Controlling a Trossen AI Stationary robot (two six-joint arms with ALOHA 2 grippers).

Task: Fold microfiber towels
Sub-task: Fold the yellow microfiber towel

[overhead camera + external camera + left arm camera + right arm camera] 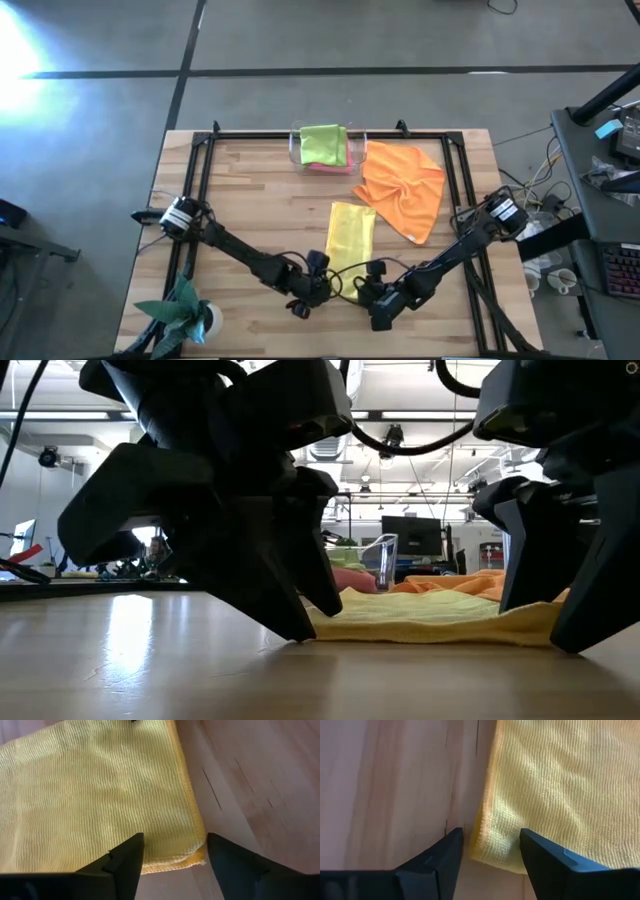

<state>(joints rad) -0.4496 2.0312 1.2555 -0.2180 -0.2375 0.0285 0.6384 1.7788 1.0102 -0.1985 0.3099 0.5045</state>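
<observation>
My two hands hang low over the near end of the yellow towel point(351, 236), which lies on the table point(250, 200) as a long rectangle already doubled over, its long axis running away from me toward the far edge. My left hand point(312, 283) stands open at the strip's near left corner; in the left wrist view that doubled corner point(192, 852) sits right between the two dark fingers point(125, 865), with nothing gripped. My right hand point(383, 300) is also spread and empty, set at the near right corner, and the right wrist view shows that corner point(487, 845) lying in the gap between its fingers point(547, 857). In the low view the fingertips of both hands reach down to the table at either end of the towel's near hem. Each hand is thus nearest its own corner, and the cloth stretches straight ahead of both, so I judge that the coming move is to pinch the two near corners together and carry them forward along that long axis to halve the strip. Beyond it, the orange towel point(402, 187) lies crumpled and unfolded toward the far right, just beside the clear plastic tray point(296, 150), where a folded lime green towel point(323, 144) rests on top of a pink towel point(335, 168) whose edge peeps out beneath. A small green ornament point(180, 312) sits at the near left corner of the table, well apart from the work
</observation>
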